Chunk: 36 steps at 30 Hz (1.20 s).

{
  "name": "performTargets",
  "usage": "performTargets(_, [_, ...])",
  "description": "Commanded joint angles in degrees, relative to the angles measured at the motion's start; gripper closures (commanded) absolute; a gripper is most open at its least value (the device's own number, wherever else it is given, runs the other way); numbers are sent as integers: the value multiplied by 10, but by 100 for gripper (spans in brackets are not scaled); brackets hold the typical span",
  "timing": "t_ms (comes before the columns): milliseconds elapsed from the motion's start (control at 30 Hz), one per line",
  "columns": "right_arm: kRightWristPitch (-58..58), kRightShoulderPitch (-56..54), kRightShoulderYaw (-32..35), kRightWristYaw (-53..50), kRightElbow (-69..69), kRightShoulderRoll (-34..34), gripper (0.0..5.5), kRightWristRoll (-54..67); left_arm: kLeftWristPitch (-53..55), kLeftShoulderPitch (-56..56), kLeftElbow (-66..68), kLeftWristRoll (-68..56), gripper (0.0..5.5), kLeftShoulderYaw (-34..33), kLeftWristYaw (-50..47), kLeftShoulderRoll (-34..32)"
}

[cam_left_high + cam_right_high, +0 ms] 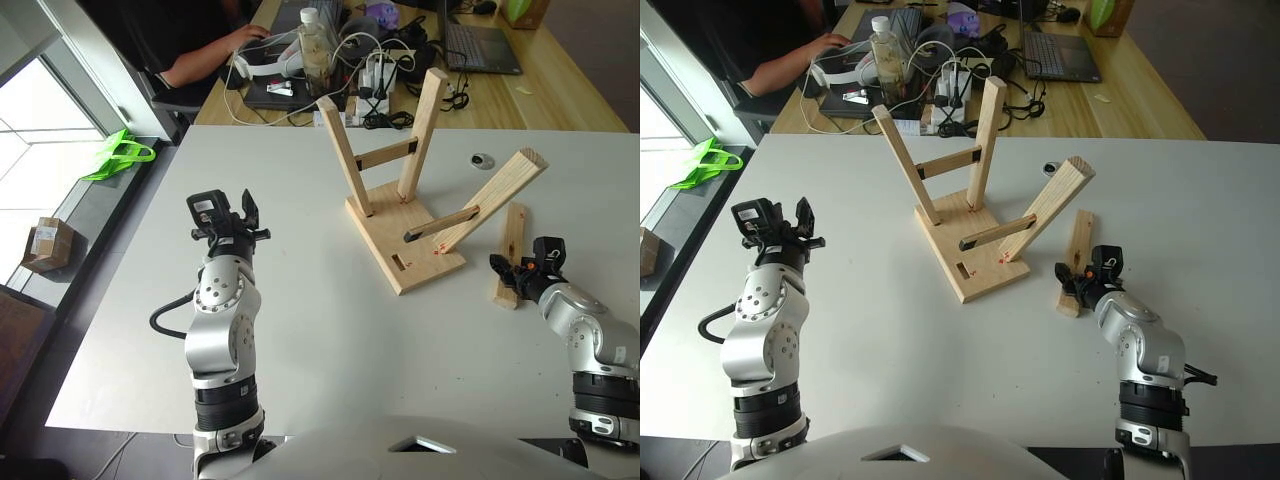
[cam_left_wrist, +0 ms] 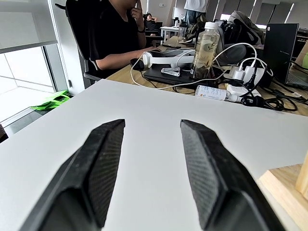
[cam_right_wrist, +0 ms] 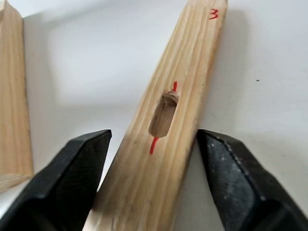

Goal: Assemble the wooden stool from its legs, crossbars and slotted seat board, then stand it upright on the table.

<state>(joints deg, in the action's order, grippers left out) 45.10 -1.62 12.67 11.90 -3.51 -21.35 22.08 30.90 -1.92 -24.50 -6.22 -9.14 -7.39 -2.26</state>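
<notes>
Seat board [image 1: 385, 230] lies flat on the white table [image 1: 300, 330], right of centre, slotted face up. One slot near its front corner is unfilled.

Two legs stand in the board: far-left leg [image 1: 343, 155] and far-right leg [image 1: 424, 125]. Both lean slightly and are joined by a dark-ended light wood crossbar [image 1: 386, 155].

A third leg [image 1: 492, 198] is seated at the board's right corner and tilts steeply outward to the right. A second crossbar [image 1: 441, 224] projects from it toward the board, its free end unattached.

The loose fourth leg [image 3: 192, 57] lies flat on the table just right of the board. Its mortise faces up and carries red marks.

Right gripper [image 3: 153, 134] is low over the near end of the loose fourth leg. Its fingers [image 3: 82, 163] are spread apart, one on each side of the wood. Firm contact cannot be confirmed.

Left gripper [image 2: 151, 130] is held above bare table well left of the board. Its fingers [image 2: 103, 163] are parted and hold nothing.

A small round grey object [image 1: 483, 159] sits on the table beyond the tilted leg. The wooden table behind carries a bottle [image 1: 313, 40], a laptop [image 1: 480, 45] and cables.
</notes>
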Motion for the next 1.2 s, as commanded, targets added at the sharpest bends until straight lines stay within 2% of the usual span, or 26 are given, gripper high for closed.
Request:
performTargets(33, [-3,-8,-17,12,-1,-18,295,-22,10,-16,2,7,337,-4,0,-10])
performTargets(167, [-58,-28,-26,48,38,-53,345,-54,5,-36,-3,29,337,-2,10,-42])
performTargets(233, [-107,-55,-24,65,77,-80,345,-76,6,-51,-6,30,337,-11,20,-61])
performTargets(333, [-240,-147,-29,101,176,-148,345,-130,16,-103,-4,2,337,-60,51,-112])
performTargets(400, [-368,-221,-45,127,225,-195,346,-176,26,-154,6,-35,337,-91,100,-165])
performTargets(500, [-611,-356,-98,145,287,-274,346,-279,104,-256,11,-174,337,-132,215,-238])
performTargets(567, [-779,-491,-146,170,325,-309,346,-344,163,-351,29,-267,337,-120,355,-342])
performTargets(667, [-949,-632,-203,207,361,-301,346,-391,205,-485,96,-321,337,-69,515,-450])
performTargets(767, [-1057,-716,-252,246,382,-271,346,-404,189,-585,159,-290,337,7,619,-502])
performTargets(833, [-1104,-751,-281,281,384,-254,346,-378,177,-628,174,-263,337,47,659,-522])
performTargets(967, [-1144,-756,-360,362,352,-242,346,-279,161,-643,128,-237,337,94,703,-555])
performTargets(1067, [-1122,-735,-406,408,299,-233,346,-227,176,-599,50,-247,337,109,701,-561])
performTargets(1200, [-1102,-705,-435,439,269,-208,346,-237,253,-503,-47,-319,337,104,662,-526])
